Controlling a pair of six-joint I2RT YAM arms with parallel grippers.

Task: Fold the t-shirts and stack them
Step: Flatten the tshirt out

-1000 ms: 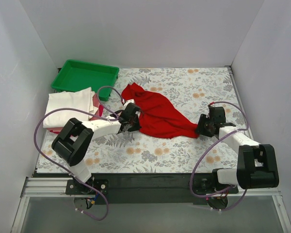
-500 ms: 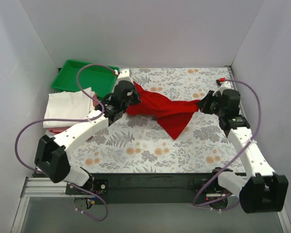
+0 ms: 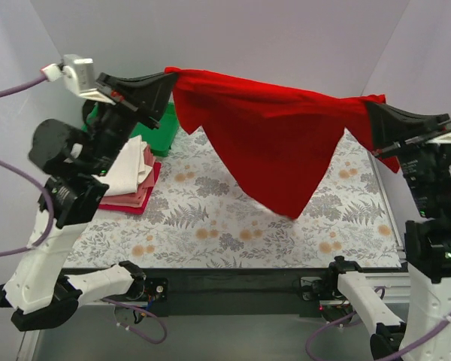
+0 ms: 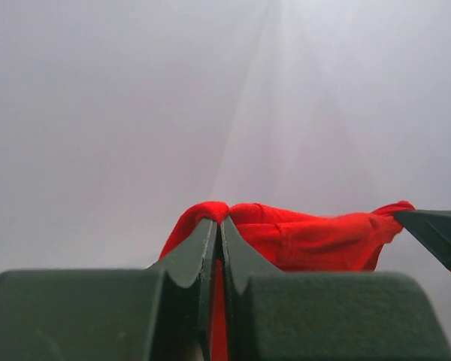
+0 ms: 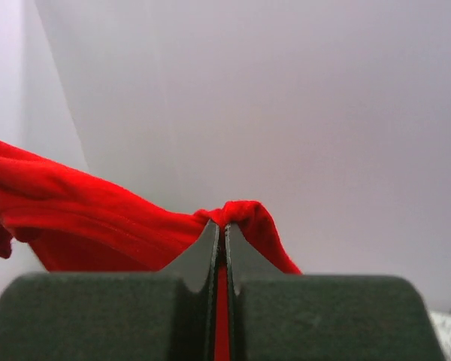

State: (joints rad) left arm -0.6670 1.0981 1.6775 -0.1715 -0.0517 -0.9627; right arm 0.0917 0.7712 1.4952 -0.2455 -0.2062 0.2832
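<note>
A bright red t-shirt [image 3: 270, 135] hangs stretched in the air between both grippers, high above the table, with a pointed tail drooping in the middle. My left gripper [image 3: 169, 79] is shut on its left top corner; the cloth shows between the jaws in the left wrist view [image 4: 219, 226]. My right gripper [image 3: 368, 105] is shut on its right top corner, cloth pinched in the right wrist view [image 5: 224, 226]. A folded stack, with a cream-white t-shirt [image 3: 128, 162] over red and pink cloth [image 3: 135, 199], lies at the table's left.
A green tray [image 3: 161, 131] stands at the back left, partly hidden by the left arm. The floral table cover [image 3: 225, 226] lies under the hanging shirt. White walls enclose the back and both sides.
Both arms have risen steeply, lifting the red t-shirt off the table and spreading it wide in the air. One second ago it lay crumpled on the cover.
</note>
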